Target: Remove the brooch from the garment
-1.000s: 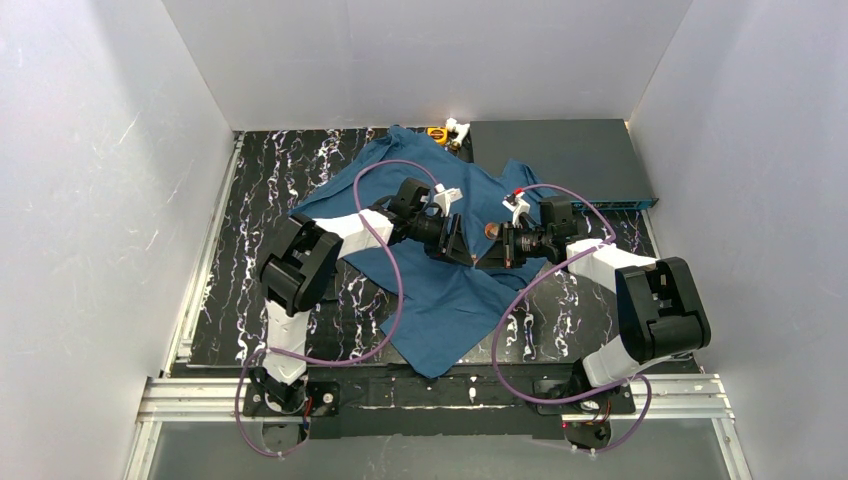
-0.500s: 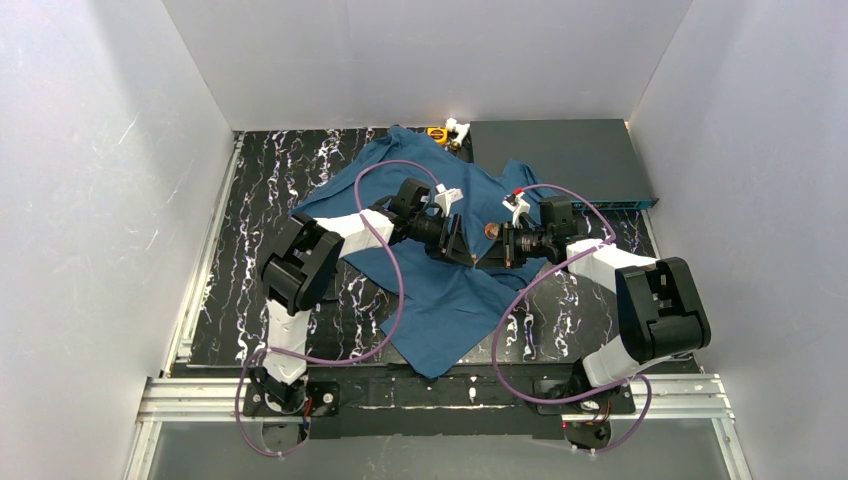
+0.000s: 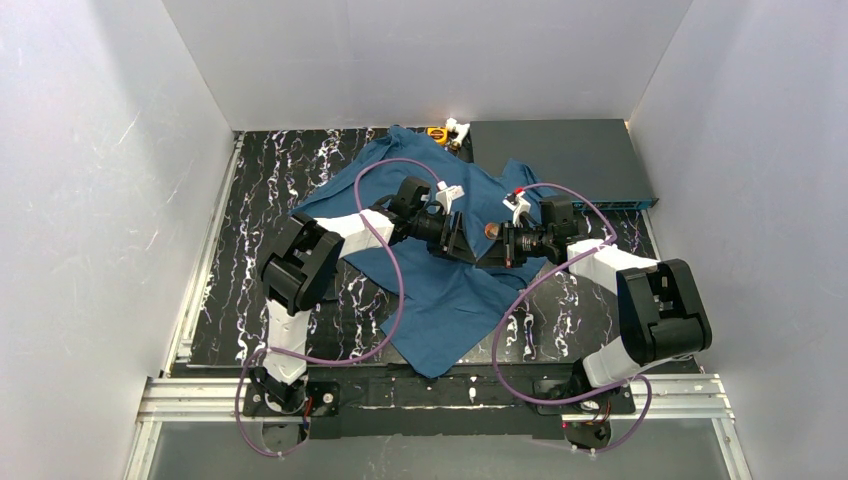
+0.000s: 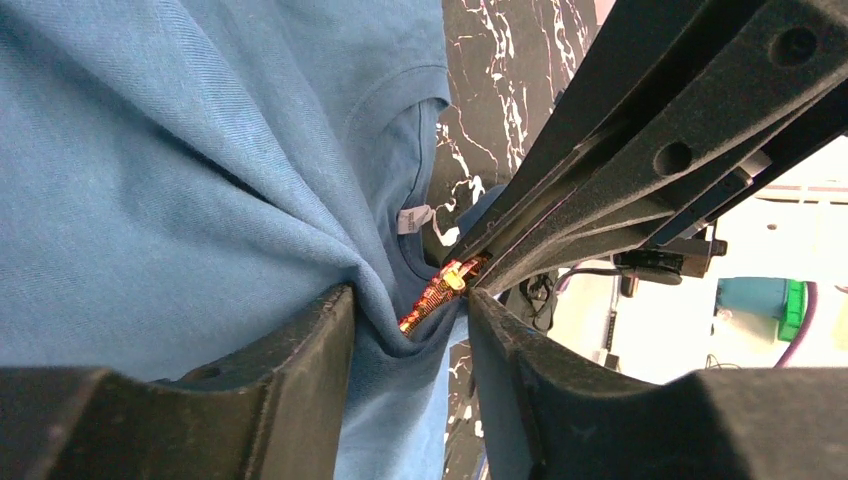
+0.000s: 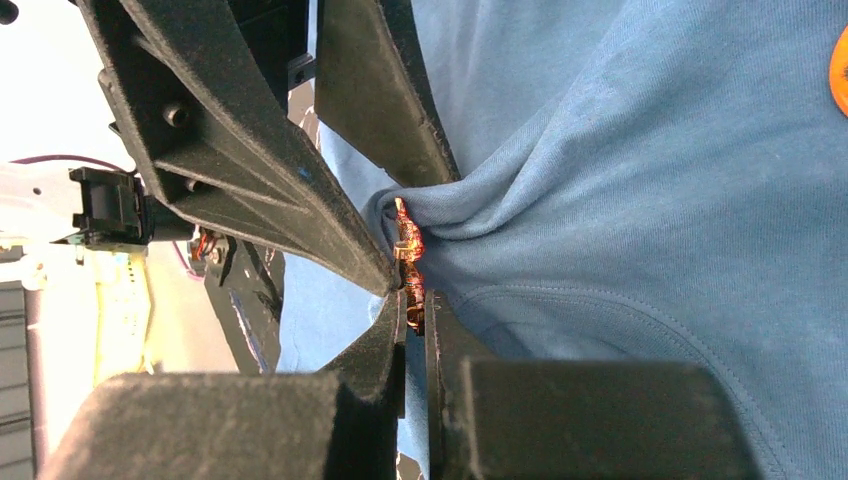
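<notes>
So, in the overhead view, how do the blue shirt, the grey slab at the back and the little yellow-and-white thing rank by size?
1. Blue shirt: largest by far.
2. Grey slab: clearly smaller than the shirt.
3. Yellow-and-white thing: tiny, smallest.

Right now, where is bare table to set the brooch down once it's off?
Bare black marbled tabletop runs between the left wall and the dark teal-blue T-shirt. Crowded mid-table: left gripper pinching cloth, right gripper on the gold-red brooch.
</notes>
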`<state>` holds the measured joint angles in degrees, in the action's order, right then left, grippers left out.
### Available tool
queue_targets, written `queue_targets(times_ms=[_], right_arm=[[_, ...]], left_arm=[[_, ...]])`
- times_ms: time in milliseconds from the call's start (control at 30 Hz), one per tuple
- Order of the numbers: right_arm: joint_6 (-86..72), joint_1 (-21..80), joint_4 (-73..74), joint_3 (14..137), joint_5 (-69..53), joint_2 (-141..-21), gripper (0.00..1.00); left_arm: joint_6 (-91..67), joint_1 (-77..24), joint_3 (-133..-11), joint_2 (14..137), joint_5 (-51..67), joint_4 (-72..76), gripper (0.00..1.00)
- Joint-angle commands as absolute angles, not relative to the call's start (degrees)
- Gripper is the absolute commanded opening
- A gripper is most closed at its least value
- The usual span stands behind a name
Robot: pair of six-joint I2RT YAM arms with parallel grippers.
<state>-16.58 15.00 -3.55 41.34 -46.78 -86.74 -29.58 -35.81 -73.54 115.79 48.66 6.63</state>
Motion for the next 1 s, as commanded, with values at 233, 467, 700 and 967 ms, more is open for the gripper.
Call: queue_targets(times_ms=[233,467,700,967], right_arm=[[-17.27,15.12,-5.99,40.87,-48.67,-84.72,0.01],[-15.9,15.02,-4.7,41.34,-48.02,-84.97,0.01],[-11.71,15.03,-0.51,42.85,-45.62,-85.4,0.01],[-9.93,15.03,-0.09,43.24,-44.22,-85.48,0.01]], left_arm=[[-28.39,-36.21,-72.11,114.79,48.47,6.94,0.38],[-27.69,-35.9,-71.63,113.79,49.17,6.94,0.27],[-26.49,-35.27,-70.32,111.17,50.8,7.45,0.58],[-25.71,-34.19,-67.61,109.1,51.31,7.56,0.61]])
